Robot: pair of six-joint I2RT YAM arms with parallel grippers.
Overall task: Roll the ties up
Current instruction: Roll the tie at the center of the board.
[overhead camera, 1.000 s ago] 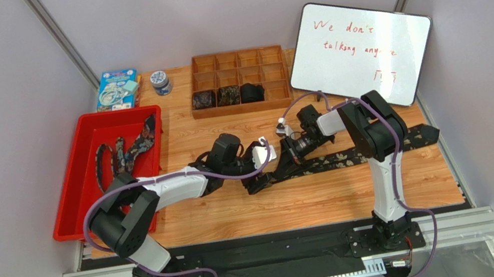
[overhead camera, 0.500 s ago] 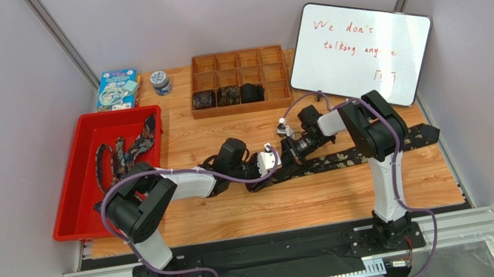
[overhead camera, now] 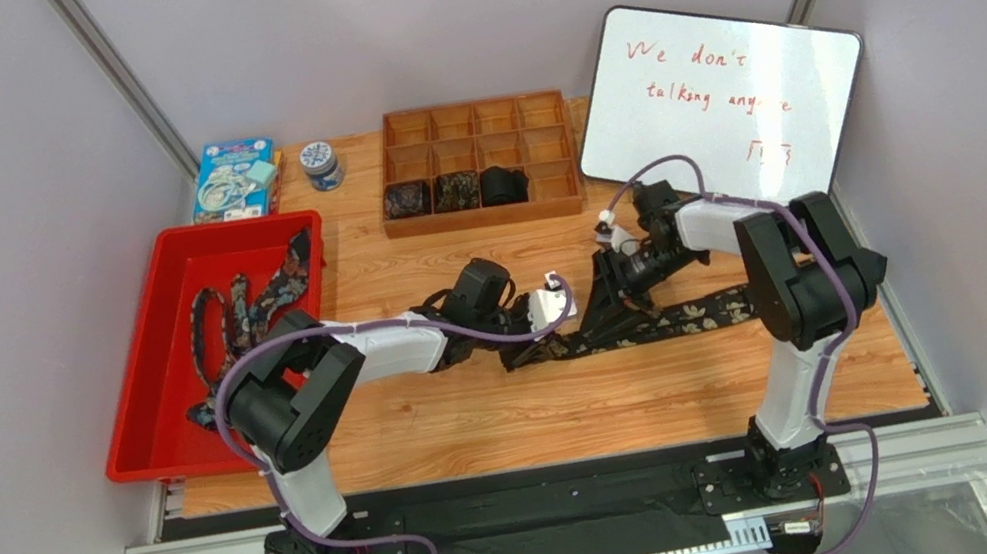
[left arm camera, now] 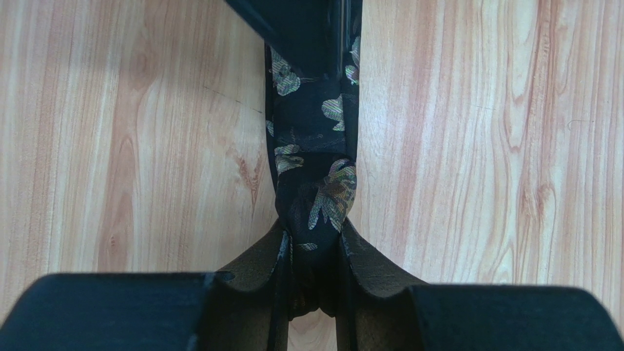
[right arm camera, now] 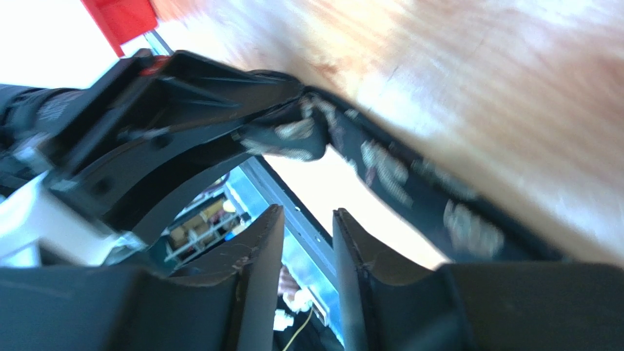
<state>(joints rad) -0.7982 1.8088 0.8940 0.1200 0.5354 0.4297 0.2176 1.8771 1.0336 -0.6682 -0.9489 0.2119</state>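
Note:
One dark floral tie [overhead camera: 687, 319] lies across the wooden table, and its left end is raised. My left gripper [left arm camera: 313, 238] is shut on that end. The fabric [left arm camera: 315, 146] bunches between the fingers and runs away from them over the wood. In the top view the left gripper [overhead camera: 578, 320] sits at the tie's left end. My right gripper [overhead camera: 614, 290] hovers just to the right of it. In the right wrist view the right gripper [right arm camera: 307, 219] is open with nothing between its fingers, and the tie [right arm camera: 410, 183] passes beyond their tips. More ties [overhead camera: 248, 302] lie in the red tray [overhead camera: 143, 415].
A wooden compartment box [overhead camera: 546, 192] at the back holds three rolled coils [overhead camera: 455, 193]. A whiteboard [overhead camera: 713, 101] leans at the back right. A blue box [overhead camera: 232, 179] and a small jar [overhead camera: 320, 165] stand at the back left.
My left gripper moved right and closed on the tie's end. My right gripper, shut on the tie before, opened and drew back to the right. The tie's far end stayed about where it was.

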